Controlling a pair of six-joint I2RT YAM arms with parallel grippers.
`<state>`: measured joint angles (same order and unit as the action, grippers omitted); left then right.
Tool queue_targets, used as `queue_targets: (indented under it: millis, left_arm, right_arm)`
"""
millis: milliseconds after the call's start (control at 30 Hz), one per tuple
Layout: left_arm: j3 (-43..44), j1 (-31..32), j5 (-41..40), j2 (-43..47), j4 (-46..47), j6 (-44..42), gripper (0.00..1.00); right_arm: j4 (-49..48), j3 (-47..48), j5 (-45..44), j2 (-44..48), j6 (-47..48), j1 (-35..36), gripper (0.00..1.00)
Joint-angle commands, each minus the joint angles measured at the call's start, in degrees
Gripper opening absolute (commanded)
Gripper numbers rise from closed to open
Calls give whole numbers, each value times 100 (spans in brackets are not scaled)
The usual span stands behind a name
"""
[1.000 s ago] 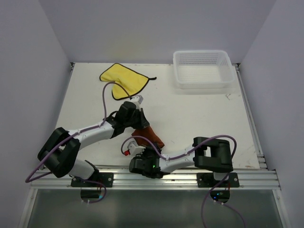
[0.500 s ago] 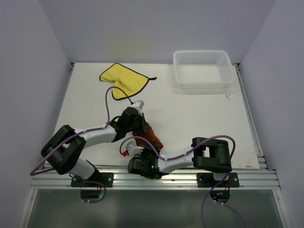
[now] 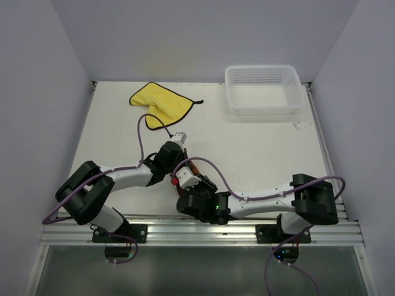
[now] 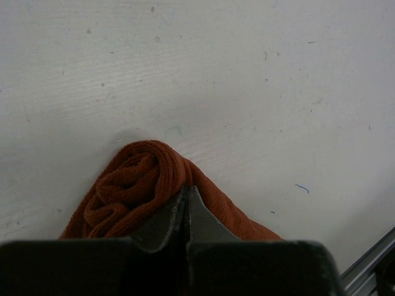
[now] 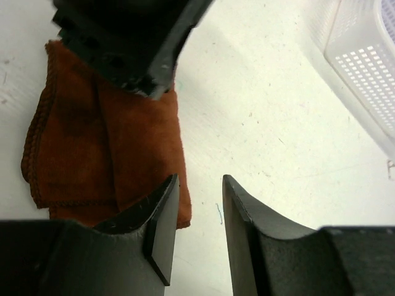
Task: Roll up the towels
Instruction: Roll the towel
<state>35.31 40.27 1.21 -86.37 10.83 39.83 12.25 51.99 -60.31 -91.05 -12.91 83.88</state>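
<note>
The rust-brown towel (image 4: 133, 185) lies on the white table near the front, partly rolled at one end. In the top view only a sliver of it (image 3: 193, 166) shows between the two grippers. My left gripper (image 4: 187, 189) is shut, its tips resting on the towel beside the rolled part, with no cloth visible between them. My right gripper (image 5: 200, 185) is open and empty. Its left finger (image 5: 162, 213) hangs over the towel's flat edge (image 5: 111, 154), and the gap is over bare table. The yellow towel (image 3: 162, 102) lies flat at the back left, far from both grippers.
A white mesh basket (image 3: 263, 89) stands at the back right; its wall also shows in the right wrist view (image 5: 364, 68). A metal rail (image 3: 203, 225) runs along the table's front edge, close in front of both grippers. A purple cable (image 3: 141, 132) loops above the left arm.
My right arm has swung its elbow out to the right, and its gripper has moved up over the brown towel. My left gripper moved slightly down and stays on the towel.
</note>
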Motion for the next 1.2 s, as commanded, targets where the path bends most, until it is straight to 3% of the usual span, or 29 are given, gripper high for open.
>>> queue_targets:
  millis: [0, 133, 300, 533, 767, 1167]
  left_arm:
    - [-244, 33, -218, -152, -389, -55, 0]
    - [-235, 33, -209, -170, -380, -46, 0]
    - [-218, 33, -200, -179, -380, -37, 0]
    - [-226, 33, -174, -205, -371, -2, 0]
    - [-253, 33, -183, -117, -397, 7, 0]
    - [-332, 33, -280, -64, -371, 77, 0]
  right_arm:
    - [-3, -259, 204, 630, -642, -187, 40]
    - [-214, -733, 1107, 1263, -976, -861, 43]
    - [-1082, -1418, 3625, 2011, -1574, -2084, 56]
    - [-1927, -1849, 5483, 1662, -2180, -3192, 65]
    - [-2666, -2008, 6329, 1098, -2637, -3378, 67]
    - [-2992, -2210, 6515, 1053, -2919, -3369, 60]
